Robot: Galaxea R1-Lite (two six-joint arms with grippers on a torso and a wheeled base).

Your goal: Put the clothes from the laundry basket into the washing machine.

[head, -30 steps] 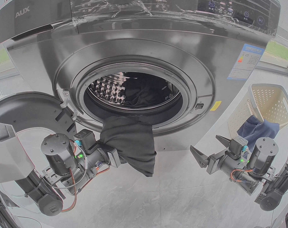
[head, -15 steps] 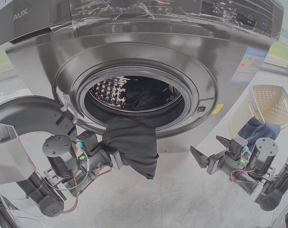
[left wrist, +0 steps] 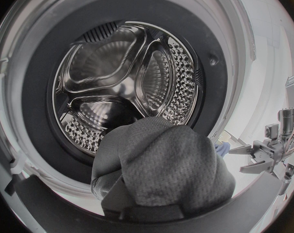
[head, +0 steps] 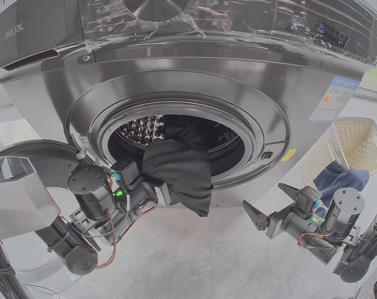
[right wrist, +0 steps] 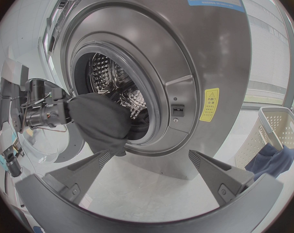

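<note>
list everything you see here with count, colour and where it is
washing machine: 1, silver-grey, centre
door: 1, grey, swung open on the robot's left
black garment: 1, black, at the drum's mouth, draped over the left tool
clothes in drum: count unclear, dark, inside the drum
laundry basket: 1, beige, right of the machine
blue garment: 1, blue, hanging over the basket's rim
yellow sticker: 1, yellow, right of the opening
left tool: 1, dark, holding the black garment
right tool: 1, dark, open, empty, near the basket
</note>
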